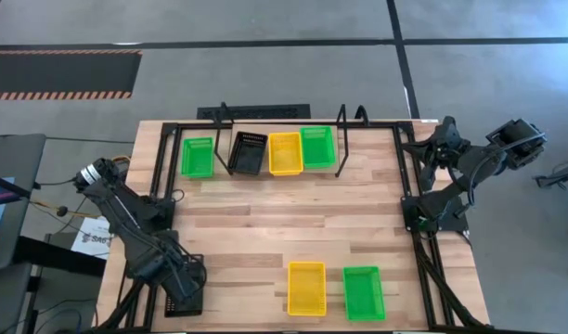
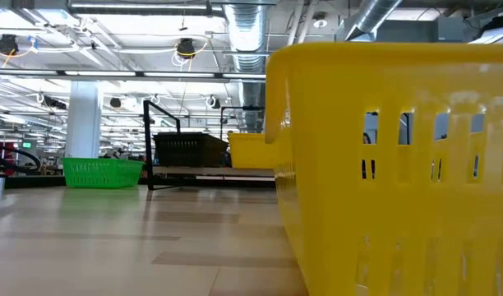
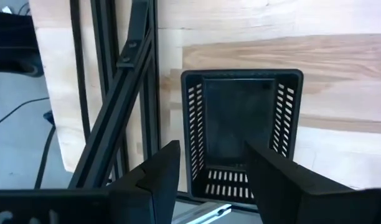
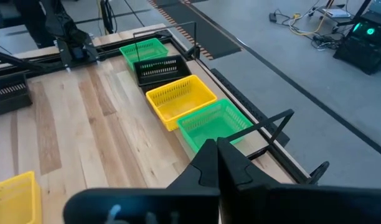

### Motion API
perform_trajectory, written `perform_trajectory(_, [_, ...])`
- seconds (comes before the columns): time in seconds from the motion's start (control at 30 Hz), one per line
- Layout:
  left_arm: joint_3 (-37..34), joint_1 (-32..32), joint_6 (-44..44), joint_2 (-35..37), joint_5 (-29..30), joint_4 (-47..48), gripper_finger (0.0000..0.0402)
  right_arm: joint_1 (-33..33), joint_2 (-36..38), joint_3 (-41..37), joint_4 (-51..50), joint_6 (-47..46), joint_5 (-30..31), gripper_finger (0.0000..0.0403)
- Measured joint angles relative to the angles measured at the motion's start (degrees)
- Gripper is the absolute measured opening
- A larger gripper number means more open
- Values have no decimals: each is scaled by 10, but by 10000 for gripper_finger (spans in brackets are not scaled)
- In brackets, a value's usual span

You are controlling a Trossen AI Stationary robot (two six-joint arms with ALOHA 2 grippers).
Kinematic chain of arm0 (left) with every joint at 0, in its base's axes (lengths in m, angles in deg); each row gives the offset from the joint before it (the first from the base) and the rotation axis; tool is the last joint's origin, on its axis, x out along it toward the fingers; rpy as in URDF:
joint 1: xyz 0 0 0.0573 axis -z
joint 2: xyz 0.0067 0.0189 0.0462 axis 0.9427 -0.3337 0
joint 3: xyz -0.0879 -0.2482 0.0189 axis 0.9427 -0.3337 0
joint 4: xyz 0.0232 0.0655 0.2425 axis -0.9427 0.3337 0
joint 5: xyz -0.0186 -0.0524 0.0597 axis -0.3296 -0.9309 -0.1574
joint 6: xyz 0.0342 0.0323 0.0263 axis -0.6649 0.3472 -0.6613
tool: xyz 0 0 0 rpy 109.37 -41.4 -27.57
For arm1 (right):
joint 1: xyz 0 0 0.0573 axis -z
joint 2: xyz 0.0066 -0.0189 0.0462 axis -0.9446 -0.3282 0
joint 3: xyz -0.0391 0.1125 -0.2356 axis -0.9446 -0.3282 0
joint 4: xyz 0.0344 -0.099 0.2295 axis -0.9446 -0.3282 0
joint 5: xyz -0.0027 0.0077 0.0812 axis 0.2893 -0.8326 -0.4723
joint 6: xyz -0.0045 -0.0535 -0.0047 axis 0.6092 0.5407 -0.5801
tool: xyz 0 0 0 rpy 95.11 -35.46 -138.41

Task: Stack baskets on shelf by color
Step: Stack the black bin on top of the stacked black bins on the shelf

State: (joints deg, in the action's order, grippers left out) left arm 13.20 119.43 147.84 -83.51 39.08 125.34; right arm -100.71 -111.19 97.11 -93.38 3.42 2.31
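Note:
My left gripper [image 3: 209,163] [image 1: 184,289] is open at the table's near left corner, above a black basket [image 3: 240,121] that rests on the tabletop. One finger stands outside its long side wall, the other over its inside. The shelf [image 1: 282,174] at the far edge carries a black basket [image 1: 248,153], a yellow basket [image 1: 285,153] and a green basket [image 1: 317,147] side by side. Another green basket [image 1: 198,156] sits on the tabletop left of the shelf. A yellow basket [image 1: 306,288] and a green basket [image 1: 363,292] lie near the near edge. My right gripper [image 4: 216,148] [image 1: 416,148] is shut, raised at the far right corner.
Black frame rails [image 3: 125,93] run along the table's left edge, close beside the black basket under my left gripper. The shelf's upright loops [image 1: 342,139] stand at both its ends. Bare wood [image 1: 284,218] lies across the table's middle. In the low view the near yellow basket [image 2: 391,164] fills the right side.

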Motion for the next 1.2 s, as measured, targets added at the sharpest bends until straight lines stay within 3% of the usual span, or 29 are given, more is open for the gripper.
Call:
perform_trajectory(0.33, [-54,-27,-84,0,72,-58,164,0,-11,0,0,0,0,3])
perform_trajectory(0.63, [-114,-31,-433,-1,66,-151,164,0,-16,0,0,-9,0,3])
perform_trajectory(0.97, [-197,-61,-681,-1,0,-225,164,0,-20,0,0,-33,0,3])
perform_trajectory(1.2, [-244,-82,-776,-1,-12,-231,164,0,-27,0,1,-49,0,3])
